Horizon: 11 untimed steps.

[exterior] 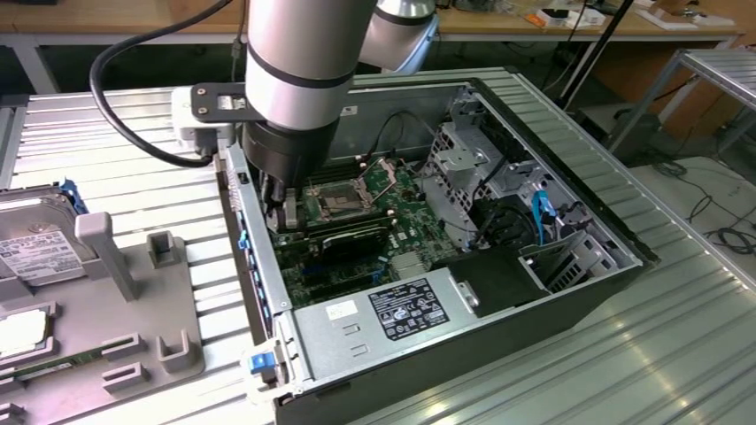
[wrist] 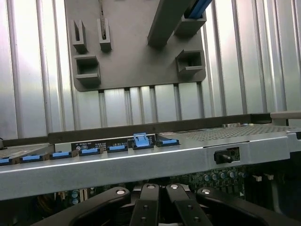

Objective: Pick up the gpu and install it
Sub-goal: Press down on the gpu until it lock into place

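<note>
Far at 9 o'clock in the exterior view sits the hard drive (exterior: 30, 243) on the grey parts tray (exterior: 142, 341). Next over, the gripper (exterior: 279, 209) is down inside the open PC case (exterior: 473, 266), jaws clenched. The gpu (exterior: 349, 237) looks like the dark card lying just at its 4 o'clock on the motherboard (exterior: 390, 212), though I can't tell if it's gripped. Power supply (exterior: 390, 310) sits at 6 o'clock.

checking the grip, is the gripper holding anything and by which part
Cannot be told: the gripper is shut, low inside the computer case over the motherboard, fingertips hidden.
</note>
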### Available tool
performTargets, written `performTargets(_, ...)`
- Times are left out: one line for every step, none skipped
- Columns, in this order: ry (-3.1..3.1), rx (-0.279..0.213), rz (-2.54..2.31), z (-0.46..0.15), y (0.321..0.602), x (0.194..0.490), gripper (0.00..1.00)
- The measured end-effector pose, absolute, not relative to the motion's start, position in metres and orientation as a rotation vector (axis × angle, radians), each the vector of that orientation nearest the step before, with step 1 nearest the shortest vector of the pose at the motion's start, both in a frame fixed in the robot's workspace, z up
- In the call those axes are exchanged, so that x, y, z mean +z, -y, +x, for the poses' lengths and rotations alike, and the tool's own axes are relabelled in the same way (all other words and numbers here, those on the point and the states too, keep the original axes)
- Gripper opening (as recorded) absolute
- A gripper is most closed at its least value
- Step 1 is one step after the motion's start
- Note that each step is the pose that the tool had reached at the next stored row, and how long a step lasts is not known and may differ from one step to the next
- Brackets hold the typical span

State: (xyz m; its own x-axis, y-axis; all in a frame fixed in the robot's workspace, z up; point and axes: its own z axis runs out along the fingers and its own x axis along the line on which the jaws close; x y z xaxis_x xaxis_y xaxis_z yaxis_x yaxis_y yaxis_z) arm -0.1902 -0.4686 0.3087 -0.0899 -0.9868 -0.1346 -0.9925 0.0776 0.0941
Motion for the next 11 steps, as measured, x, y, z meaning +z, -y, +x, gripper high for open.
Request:
performTargets(-2.278,0.248,-2.094,-0.1902,0.4686,0.3080,0.11)
performTargets(-2.276,0.245,-2.092,-0.1901,0.4685,0.3070,0.11)
performTargets(-2.275,0.245,-2.091,-0.1902,0.4685,0.3059,0.11)
performTargets(-2.275,0.244,-2.092,-0.1902,0.4685,0.3064,0.11)
performTargets(-2.276,0.245,-2.092,-0.1903,0.4685,0.3070,0.11)
performTargets(-2.277,0.245,-2.093,-0.1902,0.4685,0.3070,0.11)
performTargets(-2.277,0.246,-2.093,-0.1902,0.4685,0.3071,0.11)
performTargets(-2.279,0.250,-2.094,-0.1900,0.4682,0.3079,0.11)
performTargets(-2.281,0.254,-2.095,-0.1894,0.4679,0.3083,0.11)
performTargets(-2.281,0.254,-2.096,-0.1874,0.4679,0.3085,0.11)
performTargets(-2.280,0.255,-2.095,-0.1814,0.4679,0.3077,0.11)
